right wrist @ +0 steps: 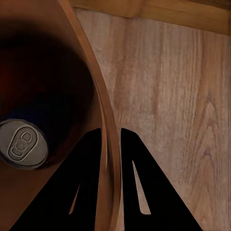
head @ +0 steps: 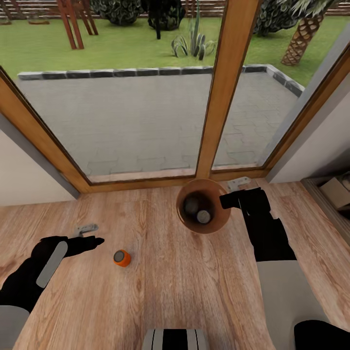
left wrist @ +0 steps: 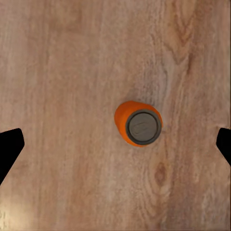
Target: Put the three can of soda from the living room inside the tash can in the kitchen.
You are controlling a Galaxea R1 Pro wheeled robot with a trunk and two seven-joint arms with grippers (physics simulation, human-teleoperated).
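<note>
Left gripper (head: 92, 239): lower left of the head view, low over the plank floor (head: 160, 291); in the left wrist view its black fingertips (left wrist: 9, 144) sit at opposite edges, spread wide and grasping nothing

Orange can (head: 122, 257): on the floor left of centre, just beside the left gripper and apart from it; it stands upright, long axis vertical, silvery top facing up; the left wrist view looks almost straight down on that top (left wrist: 142, 126)

Right gripper (head: 226, 201): right of centre, clenched on the rim of the bin, one finger inside the wall and one outside, as the right wrist view shows

Bin (head: 187, 219): held near the glass doors, mouth up, axis near upright

Cans in the bin: one silvery top (head: 203, 216) is plain, with a dark blue body in the right wrist view (right wrist: 21, 143); a darker round shape beside it may be another, I cannot tell

Progress: at least one can is in; the orange one is left to pick up, and the bin is not in the kitchen

Glass doors (head: 226, 87): wood-framed, upper frame; paving and lawn beyond
</note>
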